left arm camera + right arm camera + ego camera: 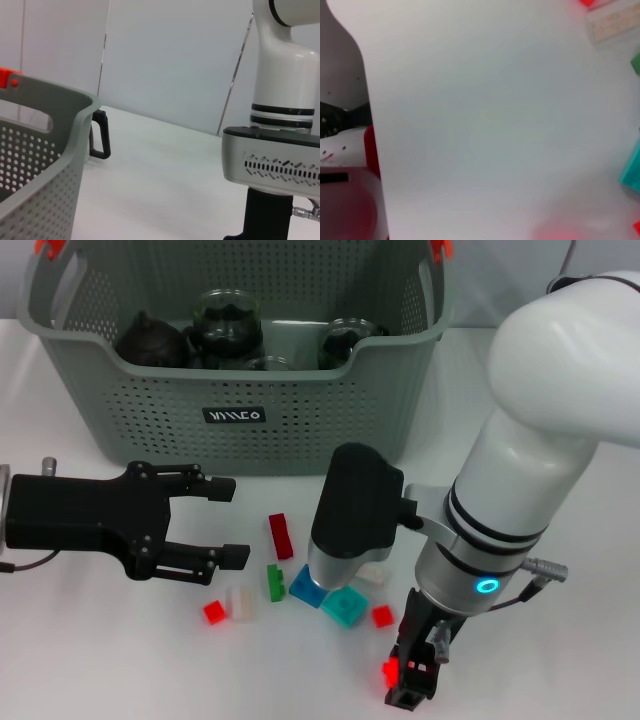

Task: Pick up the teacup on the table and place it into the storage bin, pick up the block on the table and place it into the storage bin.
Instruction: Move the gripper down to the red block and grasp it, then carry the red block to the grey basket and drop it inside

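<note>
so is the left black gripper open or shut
Open: the left gripper holds its two black fingers clearly apart over the white table, nothing between them.

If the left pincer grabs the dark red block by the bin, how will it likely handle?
The dark red block looks like rigid plastic, so it probably won't flex. It is small, likely light. It lies flat with straight sides, so it should slide rather than roll. The left pincer stands open beside it; the green block lies close by and might get nudged.

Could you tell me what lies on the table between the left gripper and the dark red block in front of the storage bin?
In the head view, only bare white table lies between the left gripper, fingers open, and the dark red block.
</note>
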### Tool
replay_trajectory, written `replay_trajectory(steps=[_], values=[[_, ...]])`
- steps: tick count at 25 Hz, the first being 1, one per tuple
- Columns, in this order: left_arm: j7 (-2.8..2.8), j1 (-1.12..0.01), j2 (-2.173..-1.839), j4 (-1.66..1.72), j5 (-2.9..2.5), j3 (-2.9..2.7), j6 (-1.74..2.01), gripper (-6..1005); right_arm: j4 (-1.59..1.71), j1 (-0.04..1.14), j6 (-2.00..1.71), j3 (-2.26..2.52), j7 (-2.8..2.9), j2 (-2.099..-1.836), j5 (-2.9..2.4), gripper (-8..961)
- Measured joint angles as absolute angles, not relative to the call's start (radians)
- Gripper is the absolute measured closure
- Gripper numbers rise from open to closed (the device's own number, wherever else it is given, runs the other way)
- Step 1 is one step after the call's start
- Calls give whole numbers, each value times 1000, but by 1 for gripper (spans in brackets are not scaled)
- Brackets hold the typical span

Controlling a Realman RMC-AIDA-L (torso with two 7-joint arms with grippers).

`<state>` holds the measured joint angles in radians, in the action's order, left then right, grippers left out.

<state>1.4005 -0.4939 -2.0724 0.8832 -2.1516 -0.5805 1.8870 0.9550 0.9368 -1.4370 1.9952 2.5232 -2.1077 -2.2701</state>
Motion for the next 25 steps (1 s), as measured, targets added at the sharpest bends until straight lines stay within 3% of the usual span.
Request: replay_trajectory(steps=[17, 25], values=[[1401, -487, -2069, 887, -2158, -547, 1901, 152, 1296, 838, -1743, 1455, 2481, -2093, -2402, 506], [1398, -490, -2068, 885, -2162, -545, 1902, 152, 1465, 940, -1824, 1152, 2452, -2079, -2409, 506]])
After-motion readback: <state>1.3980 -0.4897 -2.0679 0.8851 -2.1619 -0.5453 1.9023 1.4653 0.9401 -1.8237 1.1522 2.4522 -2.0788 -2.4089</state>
